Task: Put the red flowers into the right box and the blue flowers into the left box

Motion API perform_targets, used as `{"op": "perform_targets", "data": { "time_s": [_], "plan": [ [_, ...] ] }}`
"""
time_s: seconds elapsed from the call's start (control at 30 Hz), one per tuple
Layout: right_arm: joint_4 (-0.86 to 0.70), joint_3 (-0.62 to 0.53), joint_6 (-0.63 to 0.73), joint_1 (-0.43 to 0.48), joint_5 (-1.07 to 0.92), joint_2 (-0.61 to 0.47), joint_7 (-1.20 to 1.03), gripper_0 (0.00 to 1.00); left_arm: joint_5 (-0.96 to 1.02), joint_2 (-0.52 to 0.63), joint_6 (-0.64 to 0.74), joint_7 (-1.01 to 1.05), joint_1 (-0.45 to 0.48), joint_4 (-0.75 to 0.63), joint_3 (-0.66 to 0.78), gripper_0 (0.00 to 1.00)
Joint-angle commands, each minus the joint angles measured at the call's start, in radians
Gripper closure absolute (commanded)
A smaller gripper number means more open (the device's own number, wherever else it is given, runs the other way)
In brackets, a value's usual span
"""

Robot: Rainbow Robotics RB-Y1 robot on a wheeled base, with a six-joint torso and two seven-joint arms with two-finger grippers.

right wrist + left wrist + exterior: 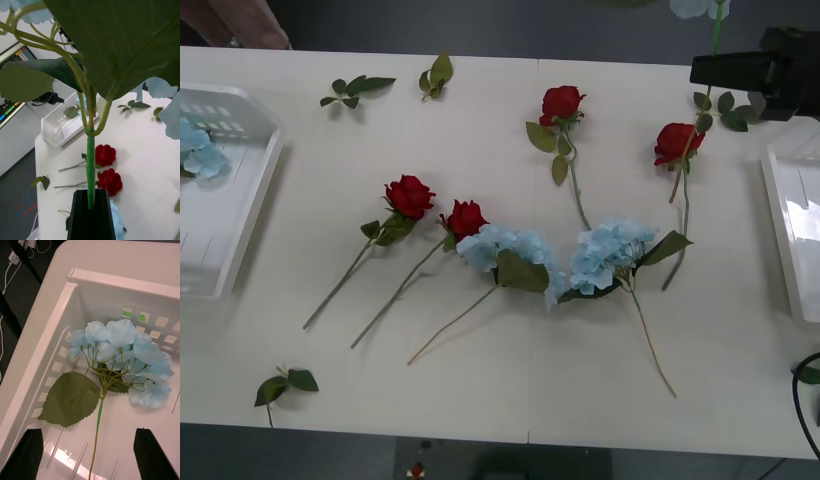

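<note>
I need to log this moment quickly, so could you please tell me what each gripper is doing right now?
Left gripper: open, above the blue flower lying in the left box.
Right gripper: shut on the stem of a blue flower, lifted off the table.

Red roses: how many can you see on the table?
4, all lying on the white table: two side by side left of centre, one farther back in the middle, and one nearer the right box.
</note>
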Motion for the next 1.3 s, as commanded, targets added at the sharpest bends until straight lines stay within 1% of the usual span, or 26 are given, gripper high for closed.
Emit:
{"op": "perform_targets", "data": {
  "time_s": [0.03,0.2,0.3,0.4,0.43,0.53,0.67,0.77,1.0,1.17,1.3],
  "plan": [
    [-0.019,-0.019,-0.012,-0.069,-0.044,0.049,-0.103,1.00,0.080,0.032,-0.016,-0.023,0.015,-0.026,0.038,0.00],
    [-0.021,-0.010,-0.018,-0.114,-0.067,0.092,-0.148,1.00,0.243,0.032,-0.013,-0.017,0.054,-0.100,0.131,0.00],
    [-0.024,0.021,-0.048,-0.132,-0.069,0.118,-0.152,1.00,0.358,0.031,-0.013,-0.010,0.100,-0.178,0.191,0.00],
    [-0.031,0.070,-0.105,-0.143,-0.067,0.133,-0.149,1.00,0.464,0.031,-0.013,0.001,0.150,-0.276,0.247,0.00],
    [-0.038,0.093,-0.136,-0.147,-0.069,0.141,-0.151,1.00,0.515,0.031,-0.013,0.009,0.173,-0.328,0.266,0.00],
    [-0.045,0.127,-0.183,-0.157,-0.069,0.153,-0.152,1.00,0.597,0.028,-0.013,0.044,0.211,-0.422,0.300,0.00],
    [-0.045,0.157,-0.223,-0.167,-0.067,0.164,-0.152,1.00,0.734,-0.001,-0.013,0.082,0.239,-0.534,0.337,0.00],
    [-0.045,0.162,-0.231,-0.172,-0.067,0.173,-0.155,1.00,0.765,-0.032,-0.015,0.095,0.245,-0.613,0.343,0.00],
    [-0.045,0.162,-0.231,-0.178,-0.066,0.184,-0.159,1.00,0.749,-0.130,-0.013,0.119,0.234,-0.750,0.322,0.00],
    [-0.045,0.166,-0.231,-0.178,-0.067,0.185,-0.159,1.00,0.732,-0.213,-0.015,0.139,0.192,-0.834,0.257,0.00],
    [-0.045,0.166,-0.231,-0.178,-0.067,0.185,-0.159,1.00,0.708,-0.278,-0.015,0.153,0.159,-0.870,0.217,0.00]
  ]
}}
